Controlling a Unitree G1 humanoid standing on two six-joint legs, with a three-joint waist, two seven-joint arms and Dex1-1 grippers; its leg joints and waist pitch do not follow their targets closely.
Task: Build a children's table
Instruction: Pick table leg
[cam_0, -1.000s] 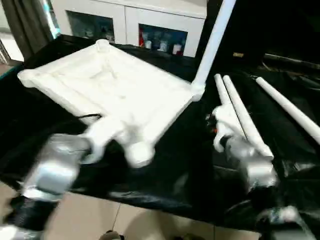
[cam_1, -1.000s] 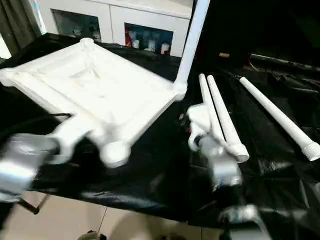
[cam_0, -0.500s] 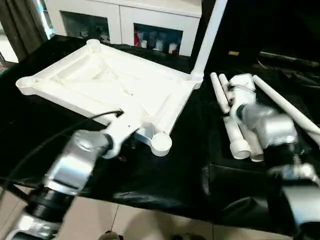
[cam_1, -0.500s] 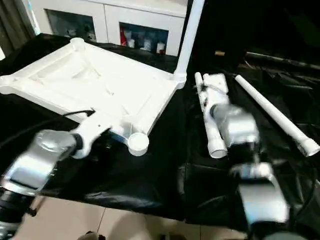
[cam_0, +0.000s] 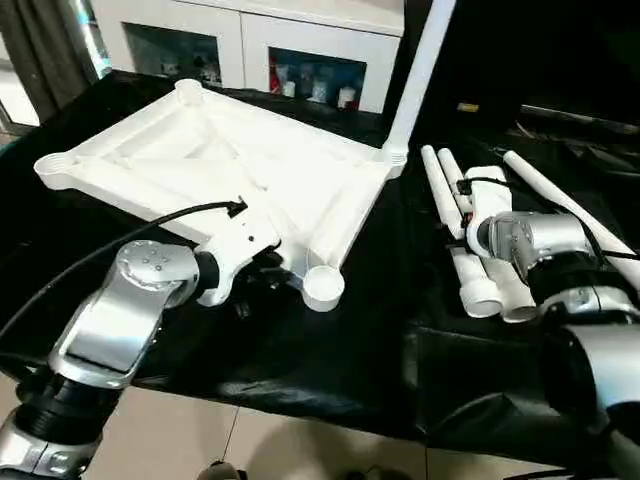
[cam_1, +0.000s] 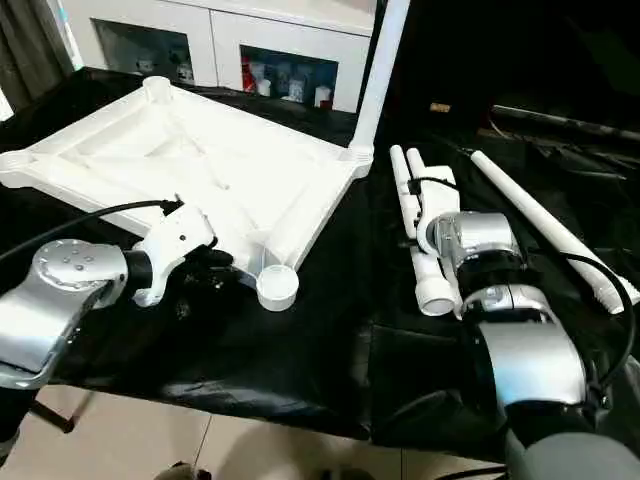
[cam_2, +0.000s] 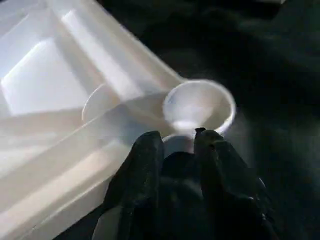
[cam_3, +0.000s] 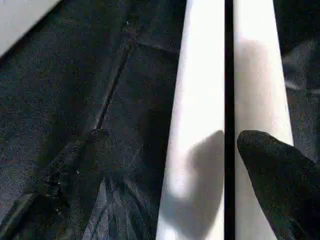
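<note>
While the left gripper pinches the tabletop rim beside its near corner socket on the counter, the wide-open right gripper, holding nothing, should centre over one loose leg, not both, before closing.

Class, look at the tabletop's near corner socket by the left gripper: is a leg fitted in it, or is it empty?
Empty: the near corner socket shows an open round cup, while the far corner holds an upright leg.
</note>
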